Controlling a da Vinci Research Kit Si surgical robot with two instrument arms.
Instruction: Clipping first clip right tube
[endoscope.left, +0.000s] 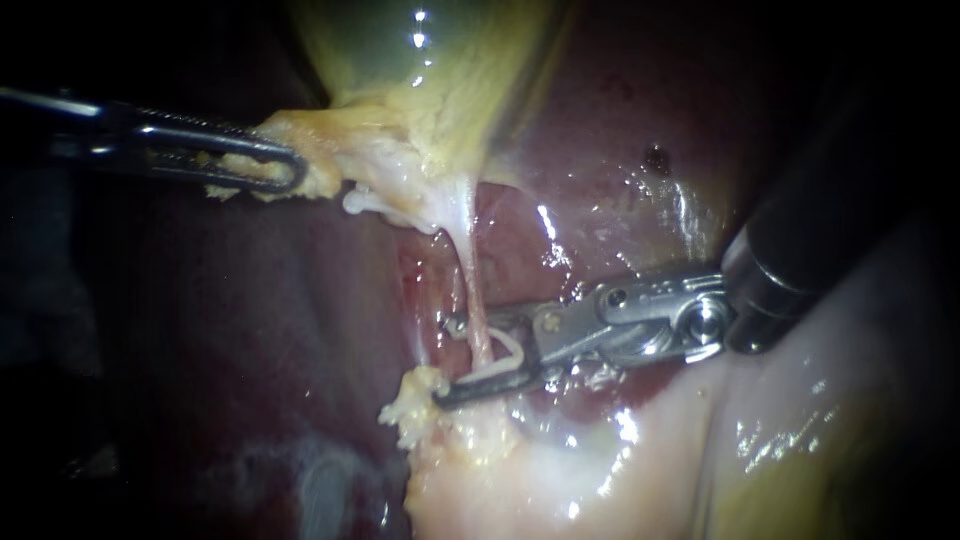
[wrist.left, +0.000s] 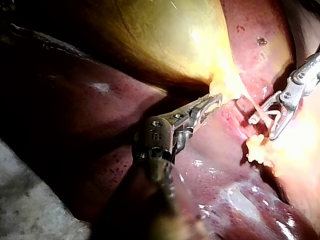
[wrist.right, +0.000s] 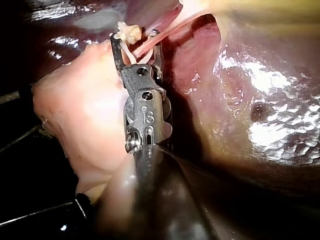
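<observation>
Dark red liver (endoscope.left: 620, 150) fills the background of the endoscope view, wet and glinting, with the yellow gallbladder (endoscope.left: 440, 70) hanging in from the top. The left instrument (endoscope.left: 285, 172) comes in from the left, and its jaws are clenched on the pale, fatty lower end of the gallbladder, which is drawn out towards the left. From that narrowed end a thin pink tube (endoscope.left: 470, 280) runs down, taut and bare, to a mass of pale tissue (endoscope.left: 520, 460) at the bottom. Whether it is the right tube I cannot tell, as only one strand shows clearly. The right instrument (endoscope.left: 445, 360) reaches in from the right, its metal jaws standing apart on either side of the tube's lower stretch. Between them they hold a white clip (endoscope.left: 505, 360), whose two legs are still spread, one against each jaw, with the tube passing between the legs. A small crumbly lump of fat (endoscope.left: 410, 400) sits just beside the tip of the lower jaw. The right wrist view shows the same: the tube crosses between the parted jaws, the lump near their tips.
</observation>
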